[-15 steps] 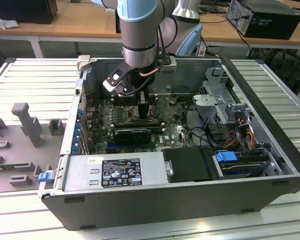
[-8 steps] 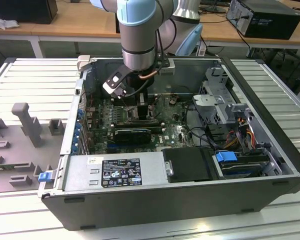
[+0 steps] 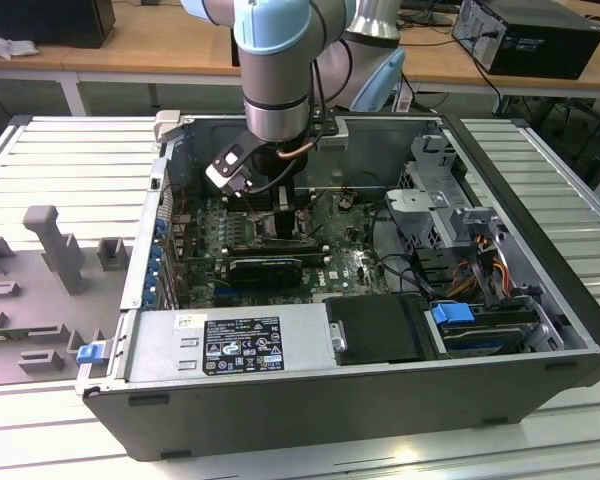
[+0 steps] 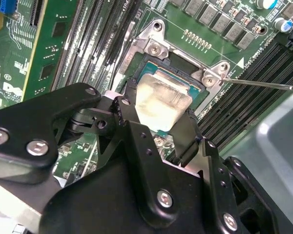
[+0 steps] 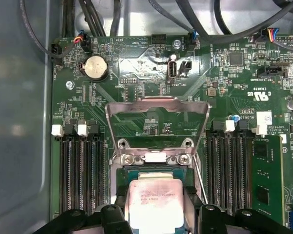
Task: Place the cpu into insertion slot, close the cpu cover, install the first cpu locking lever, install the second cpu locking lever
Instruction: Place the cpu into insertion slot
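Note:
My gripper (image 5: 155,207) is shut on the cpu (image 5: 154,197), a silver-topped square chip pinched at two opposite edges by the black fingers (image 4: 123,105). The chip sits low over the insertion slot (image 5: 121,181), whose dark frame (image 4: 158,62) shows around it; I cannot tell whether it is seated. The cpu cover (image 5: 156,104), a metal plate with a square window, stands open, hinged up away from the socket. A thin wire locking lever (image 4: 263,85) juts out beside the socket, unlatched. In the exterior view the gripper (image 3: 280,215) reaches down into the computer case over the motherboard.
Long black memory slots (image 5: 80,170) flank the socket on both sides. A coin battery (image 5: 96,68) and cables lie beyond the cover. The exterior view shows a black card (image 3: 265,268), a drive cage (image 3: 450,210), the case walls (image 3: 280,390) and a grey fixture (image 3: 50,250) outside.

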Action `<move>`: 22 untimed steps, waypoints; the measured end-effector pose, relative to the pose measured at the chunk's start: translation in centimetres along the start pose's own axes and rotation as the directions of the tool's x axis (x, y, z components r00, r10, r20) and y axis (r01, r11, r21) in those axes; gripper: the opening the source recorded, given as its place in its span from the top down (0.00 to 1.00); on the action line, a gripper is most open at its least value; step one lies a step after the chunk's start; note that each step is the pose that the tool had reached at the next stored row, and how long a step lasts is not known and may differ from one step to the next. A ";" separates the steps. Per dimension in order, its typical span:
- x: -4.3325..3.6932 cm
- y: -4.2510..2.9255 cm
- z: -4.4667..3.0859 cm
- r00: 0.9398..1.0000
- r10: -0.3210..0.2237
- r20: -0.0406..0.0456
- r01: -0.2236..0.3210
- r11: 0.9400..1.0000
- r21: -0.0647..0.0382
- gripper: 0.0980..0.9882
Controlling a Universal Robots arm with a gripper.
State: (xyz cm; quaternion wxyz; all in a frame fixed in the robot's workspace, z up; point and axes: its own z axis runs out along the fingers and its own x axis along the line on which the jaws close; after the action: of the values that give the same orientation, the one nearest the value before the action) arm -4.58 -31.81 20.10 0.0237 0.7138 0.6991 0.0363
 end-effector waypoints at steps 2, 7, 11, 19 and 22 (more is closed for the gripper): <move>0.01 0.00 0.01 1.000 0.000 0.000 0.000 1.000 0.000 0.51; 0.00 0.00 0.01 1.000 0.000 0.000 0.000 1.000 0.000 0.50; 0.00 0.03 -0.31 1.000 0.000 0.000 0.000 1.000 0.000 0.43; 0.03 0.16 -1.87 1.000 0.002 0.000 -0.002 1.000 0.001 0.86; 0.03 0.20 -2.26 1.000 0.002 0.000 -0.002 1.000 0.001 0.99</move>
State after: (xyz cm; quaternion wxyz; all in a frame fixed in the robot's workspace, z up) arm -4.57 -31.82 22.36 0.0233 0.7144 0.6984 0.0360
